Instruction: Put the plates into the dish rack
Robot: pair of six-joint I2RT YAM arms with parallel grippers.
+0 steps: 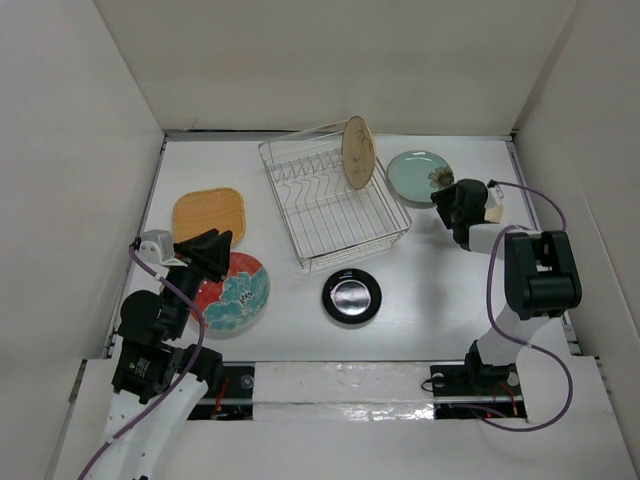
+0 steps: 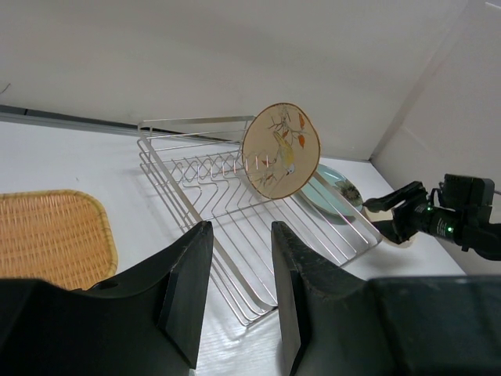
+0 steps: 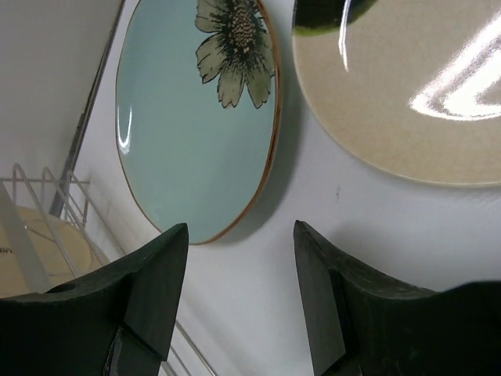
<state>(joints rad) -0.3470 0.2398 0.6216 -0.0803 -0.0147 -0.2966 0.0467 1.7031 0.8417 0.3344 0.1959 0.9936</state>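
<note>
The silver wire dish rack (image 1: 335, 205) stands mid-table, also in the left wrist view (image 2: 227, 196). The beige leaf-patterned plate (image 1: 358, 152) stands upright in its far right corner (image 2: 280, 150). The pale green plate (image 1: 418, 177) lies flat right of the rack (image 3: 188, 125). The small cream plate (image 3: 407, 86) lies beside it, mostly hidden from above. My right gripper (image 1: 440, 200) is open and empty just above the table at the green plate's near edge (image 3: 240, 227). The black plate (image 1: 351, 296), red plate (image 1: 235, 292) and orange woven plate (image 1: 209, 215) lie flat. My left gripper (image 1: 222, 240) is open and empty over the red plate (image 2: 240, 231).
White walls enclose the table on the left, back and right. The right arm (image 1: 535, 275) stands near the right wall with a purple cable looping around it. The rack sits at an angle to the table edges.
</note>
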